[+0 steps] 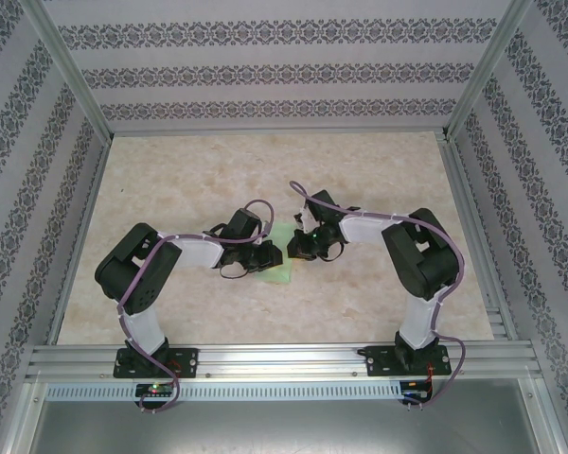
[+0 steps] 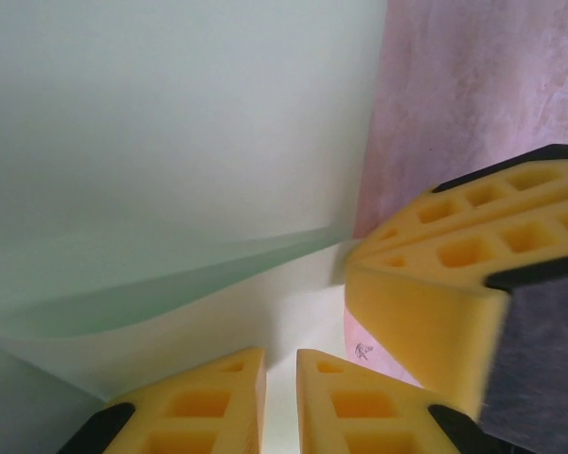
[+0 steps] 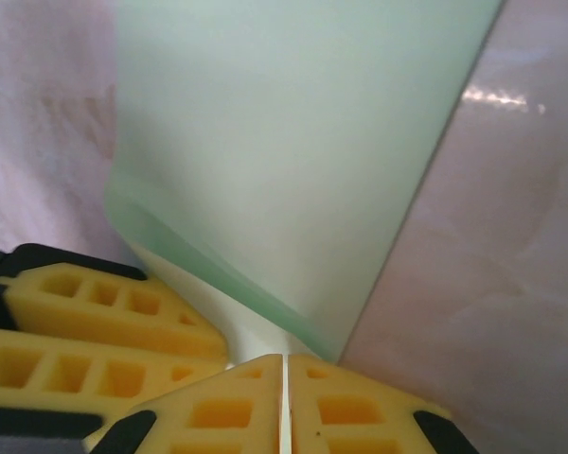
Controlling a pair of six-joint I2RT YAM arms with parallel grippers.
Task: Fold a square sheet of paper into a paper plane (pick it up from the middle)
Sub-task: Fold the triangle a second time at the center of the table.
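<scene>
Tabletop (image 1: pixel 265 170), pale and marbled, carries both your arms, which bend inward and meet near its middle. Between them lies the pale green sheet of paper (image 2: pixel 170 142), one layer curling up off the surface. Your left gripper (image 2: pixel 280 357) is pinched on the sheet's edge, jaws a sliver apart. Your right gripper (image 3: pixel 285 359), just beside it, is clamped on the same sheet, jaws almost touching.

top: high, downward | wrists: close, sharing square sheet of paper (image 2: pixel 170 142)
</scene>
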